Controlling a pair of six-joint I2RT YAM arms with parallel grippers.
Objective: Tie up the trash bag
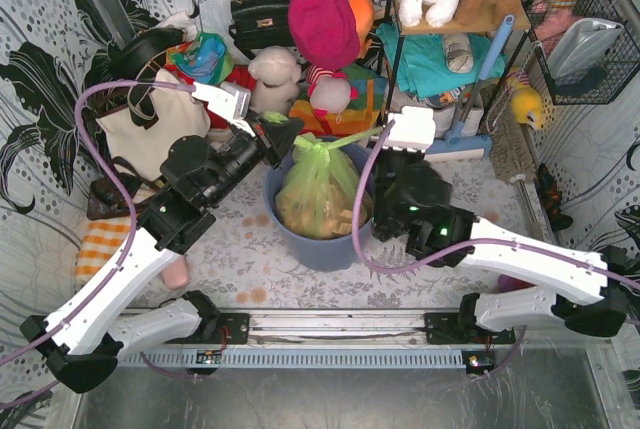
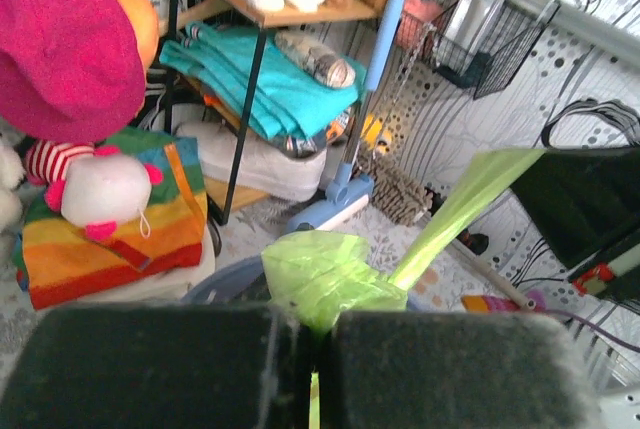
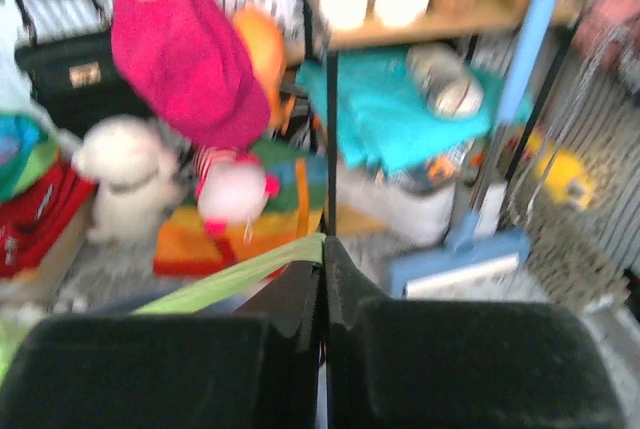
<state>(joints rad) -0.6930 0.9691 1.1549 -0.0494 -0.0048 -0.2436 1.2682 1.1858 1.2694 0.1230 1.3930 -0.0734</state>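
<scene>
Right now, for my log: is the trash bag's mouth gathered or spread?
Gathered: the trash bag neck bunches above the bin, ends pinched in the left gripper and right gripper. Knot: cannot tell.

Left gripper (image 2: 318, 349), pads clamped on bunched trash bag (image 2: 320, 274) just ahead; one green strip stretched up-right. Farther ahead, left: rainbow cloth (image 2: 110, 239), white plush (image 2: 100, 189).

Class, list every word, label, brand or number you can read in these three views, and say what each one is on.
No text is readable in any view.
Gold badge on the black handbag: too small to read.
Patterned rolled packet: print blurred, unreadable.
Red bag: white marks blurred, unreadable.
</scene>
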